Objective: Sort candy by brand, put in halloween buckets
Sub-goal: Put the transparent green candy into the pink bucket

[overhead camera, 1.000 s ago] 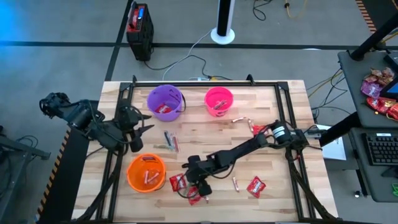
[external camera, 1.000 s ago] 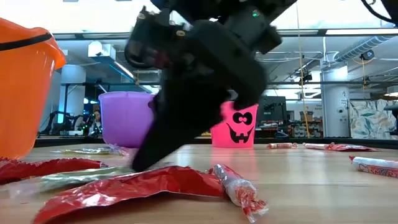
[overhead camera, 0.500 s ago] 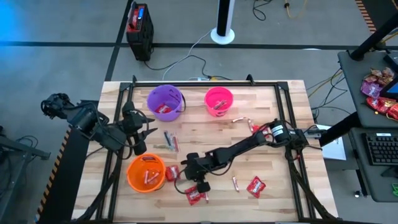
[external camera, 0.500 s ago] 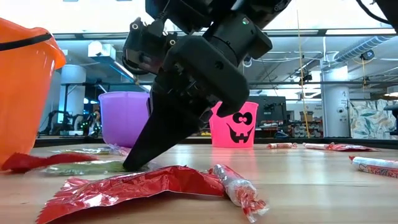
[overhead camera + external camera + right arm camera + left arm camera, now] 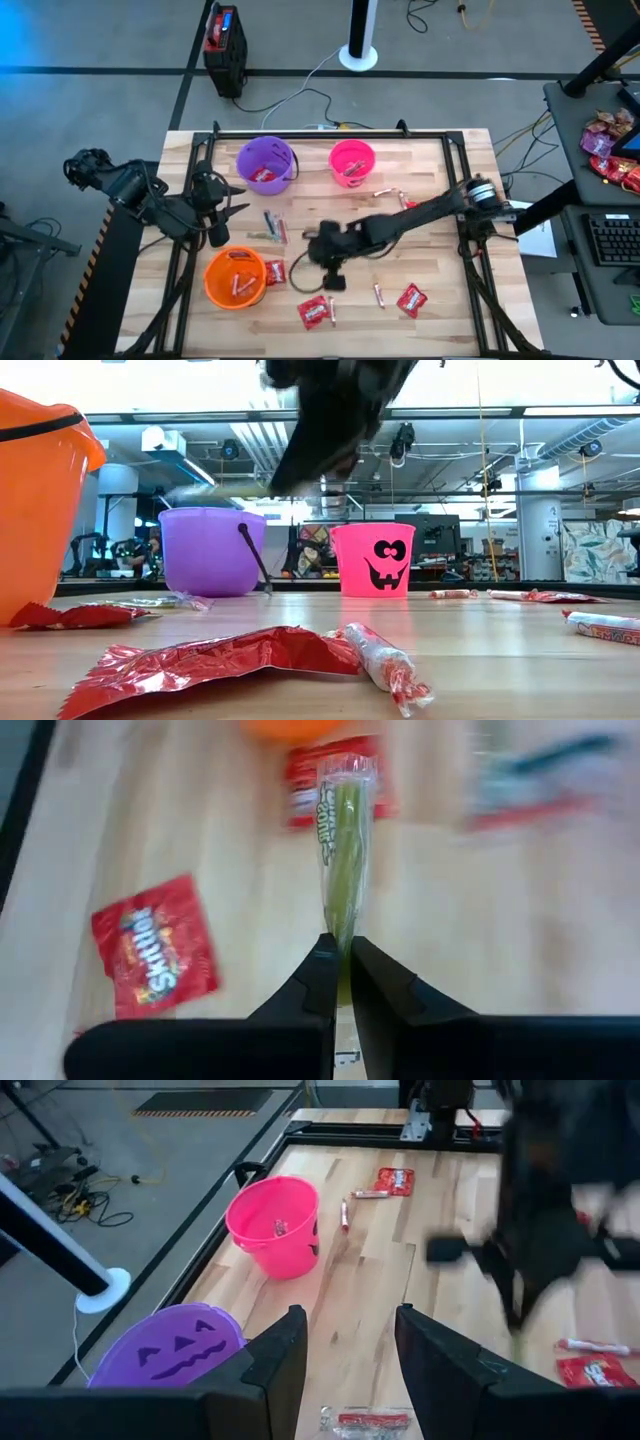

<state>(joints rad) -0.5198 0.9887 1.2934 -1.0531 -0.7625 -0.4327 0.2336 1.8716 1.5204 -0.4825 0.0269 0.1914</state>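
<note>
The right tool [image 5: 340, 982] pinches a green candy stick [image 5: 343, 850] by its end, mid-frame, lifted for carrying. The left tool [image 5: 350, 1345] waits spread apart at left, near the purple bucket [image 5: 266, 165].

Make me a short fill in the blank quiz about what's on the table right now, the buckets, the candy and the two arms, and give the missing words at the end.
1. The right gripper is shut on a thin ______ candy stick.
2. The bucket nearest the waiting left gripper at the near edge is the ______ bucket.
3. The pink bucket has a black ______ printed on it.
4. In the high view, the purple bucket stands to the ______ of the pink one.

Missing words: green; orange; face; left
</note>
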